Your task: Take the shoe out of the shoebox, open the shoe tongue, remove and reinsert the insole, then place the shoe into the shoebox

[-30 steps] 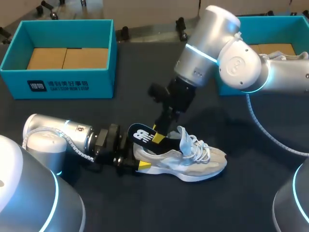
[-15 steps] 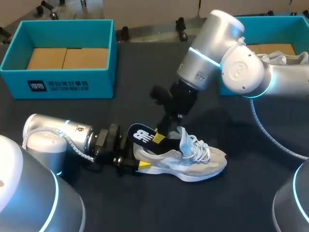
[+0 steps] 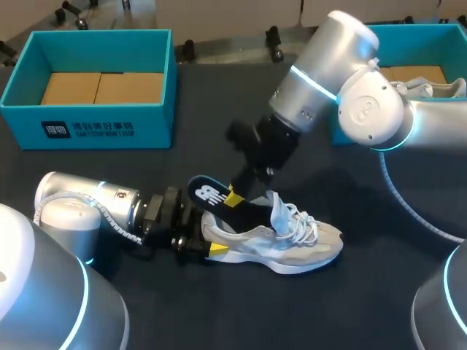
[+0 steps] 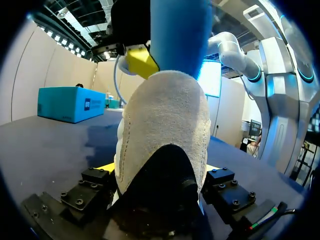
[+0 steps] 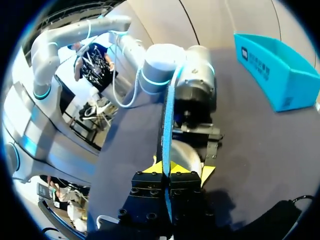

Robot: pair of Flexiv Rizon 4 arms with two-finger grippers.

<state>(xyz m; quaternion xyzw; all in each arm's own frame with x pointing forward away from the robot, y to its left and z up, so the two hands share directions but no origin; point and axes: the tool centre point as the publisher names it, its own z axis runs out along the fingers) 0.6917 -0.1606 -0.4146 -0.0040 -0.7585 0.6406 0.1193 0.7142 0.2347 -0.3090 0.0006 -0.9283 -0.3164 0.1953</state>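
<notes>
A grey and white shoe point(image 3: 295, 239) lies on its sole on the dark table, toe to the right, laces loose and tongue up. My left gripper point(image 3: 206, 238) is low at the heel, one finger on each side of it; in the left wrist view the heel point(image 4: 165, 115) fills the gap between the fingers point(image 4: 105, 168). My right gripper point(image 3: 235, 198) comes down from above, shut on the dark blue insole point(image 3: 206, 192), whose heel end stands out of the shoe. The right wrist view has the insole point(image 5: 167, 120) edge-on between the yellow tips of that gripper point(image 5: 167, 167).
A teal shoebox point(image 3: 87, 127) with brown cardboard inside stands at the back left. A second teal box point(image 3: 343, 135) at the back right holds another pale shoe point(image 3: 441, 86), partly behind my right arm. Bare dark table lies in front of the shoe.
My right gripper has shut on the insole and risen a little, drawing the insole's heel end up and out of the shoe. The left gripper and the shoe have stayed in place.
</notes>
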